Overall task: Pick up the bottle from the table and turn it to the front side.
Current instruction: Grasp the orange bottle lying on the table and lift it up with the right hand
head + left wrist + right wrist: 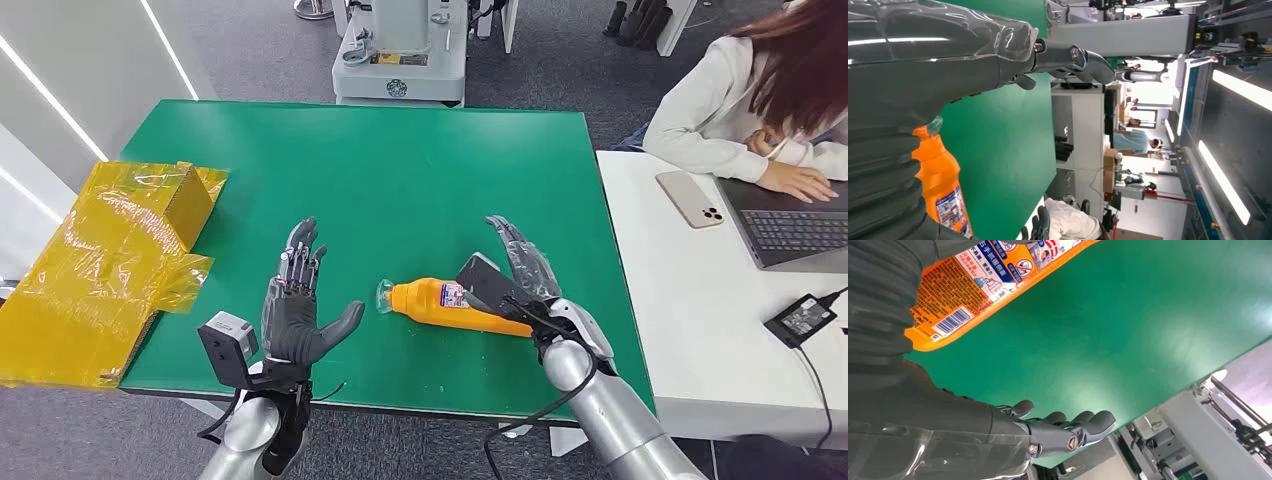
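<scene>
Still at the reach: bottle (455, 303) lying flat on table (400, 170) between both spread, empty hands, right hand (520, 268) just beside its base, left hand (300, 300) near its cap; next, close and lift.

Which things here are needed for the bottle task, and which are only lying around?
For the job:
- orange bottle, lying on its side on the green table
- left hand, fingers apart, beside the bottle's cap end
- right hand, fingers apart, at the bottle's base end

Just lying about:
- yellow box at the table's left edge
- phone, laptop and charger on the white desk, where a person sits
</scene>
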